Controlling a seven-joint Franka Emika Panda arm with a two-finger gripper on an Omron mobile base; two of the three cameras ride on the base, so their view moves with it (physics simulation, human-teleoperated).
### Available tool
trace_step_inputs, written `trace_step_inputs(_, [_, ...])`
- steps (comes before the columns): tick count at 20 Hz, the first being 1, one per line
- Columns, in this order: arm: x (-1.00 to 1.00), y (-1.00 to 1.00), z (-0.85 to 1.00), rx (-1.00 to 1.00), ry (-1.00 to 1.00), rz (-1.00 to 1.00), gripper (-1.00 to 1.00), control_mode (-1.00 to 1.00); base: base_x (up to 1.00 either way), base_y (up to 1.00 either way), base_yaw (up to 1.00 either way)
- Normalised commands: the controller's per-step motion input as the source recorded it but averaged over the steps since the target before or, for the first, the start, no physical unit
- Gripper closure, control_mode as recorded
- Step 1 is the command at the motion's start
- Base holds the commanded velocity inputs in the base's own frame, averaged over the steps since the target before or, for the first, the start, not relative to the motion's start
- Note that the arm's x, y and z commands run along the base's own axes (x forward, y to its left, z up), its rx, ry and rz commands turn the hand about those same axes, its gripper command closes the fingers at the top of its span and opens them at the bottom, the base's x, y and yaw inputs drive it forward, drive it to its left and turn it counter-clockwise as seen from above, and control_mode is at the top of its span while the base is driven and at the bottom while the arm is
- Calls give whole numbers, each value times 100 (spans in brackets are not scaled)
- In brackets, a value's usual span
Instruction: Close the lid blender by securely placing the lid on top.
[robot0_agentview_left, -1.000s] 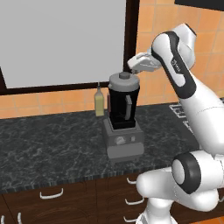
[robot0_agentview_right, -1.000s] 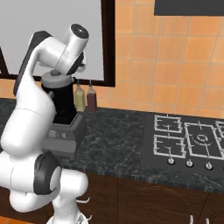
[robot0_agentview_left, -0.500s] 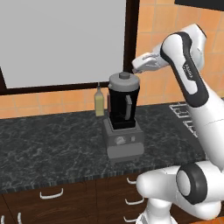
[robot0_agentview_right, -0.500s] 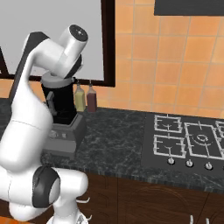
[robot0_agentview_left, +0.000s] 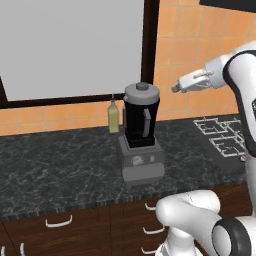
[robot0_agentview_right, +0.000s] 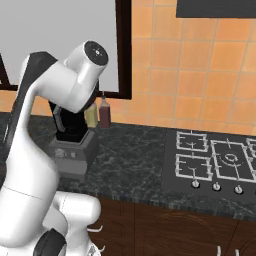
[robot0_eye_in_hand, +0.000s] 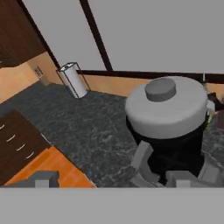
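Bench (robot0_agentview_left: 60, 160): dark speckled stone, hob (robot0_agentview_right: 212, 160) well off to the right, window behind. Nothing crowds the work area.

Blender (robot0_agentview_left: 141, 135) stands upright mid-bench, black jar on its grey base, handle facing forward. A yellowish bottle (robot0_agentview_left: 114, 116) sits just behind it to the left, so don't swing that way.

Lid (robot0_agentview_left: 142, 92) sits on top of the jar; in the hand view (robot0_eye_in_hand: 166, 105) it looks level and centred on the rim, knob up. You can't confirm from here that it's pressed home.

Pincer (robot0_agentview_left: 176, 89) hangs in the air to the right of the lid, apart from it and holding nothing. Can't tell how wide it stands.

My read: placement looks done, only the seating check is left. If you press, come straight down on the knob, slow, with no sideways load, or you'll skew the lid or tip the jar.
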Motion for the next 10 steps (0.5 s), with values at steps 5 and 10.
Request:
trace_step_inputs(5, [-50, -20, -10, 1, 0, 0, -100, -100, 0, 0, 0])
trace_step_inputs(10, [-13, -1, -11, 0, 0, 0, -100, -100, 0, 0, 0])
